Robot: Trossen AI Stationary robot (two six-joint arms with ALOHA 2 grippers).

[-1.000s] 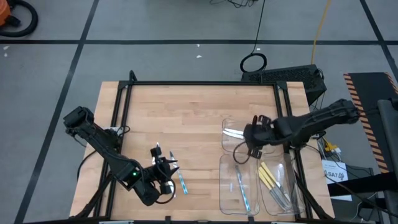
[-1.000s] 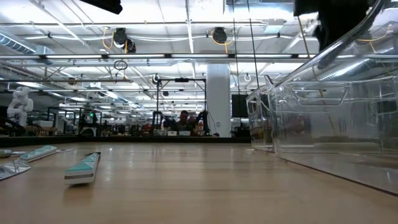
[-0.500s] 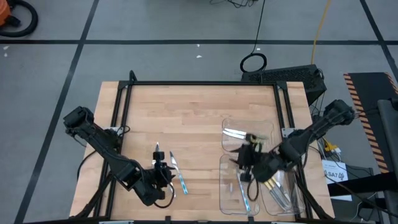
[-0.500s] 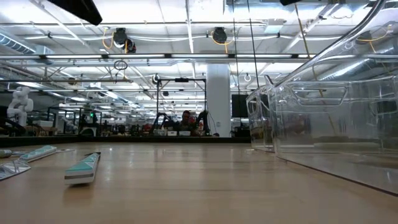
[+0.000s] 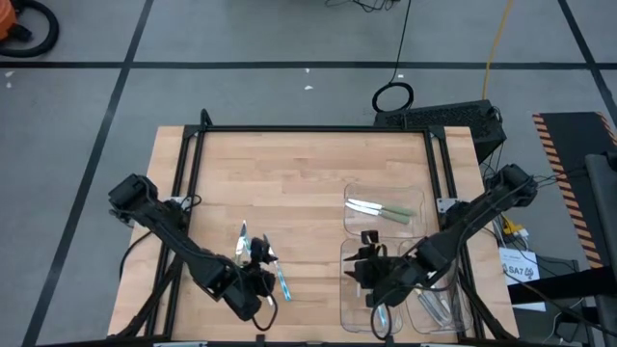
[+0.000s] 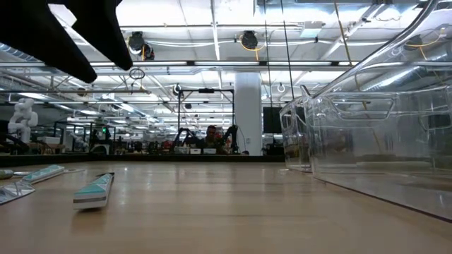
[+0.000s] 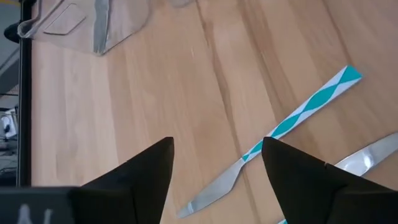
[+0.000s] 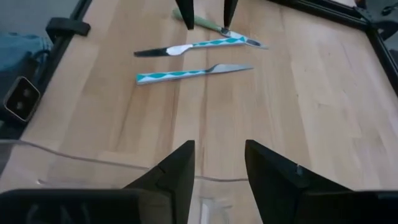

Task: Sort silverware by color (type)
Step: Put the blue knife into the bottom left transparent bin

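I had the left gripper [image 5: 258, 275] low over the loose knife with the blue-and-white patterned handle [image 7: 292, 121] on the wooden table [image 5: 299, 173], fingers spread and empty, placed, I judged, to straddle it for a pick. The right gripper [image 5: 369, 273] hung over the clear plastic trays [image 5: 357, 253], fingers parted with nothing visible between them. The arms hid most of the trays' contents; only two pale-green-handled utensils [image 5: 378, 209] showed clearly.

Left gripper [image 5: 258, 273] over utensils [image 5: 278, 274] on table [image 5: 289, 183]; right gripper [image 5: 371, 273] above clear trays [image 5: 359, 289].
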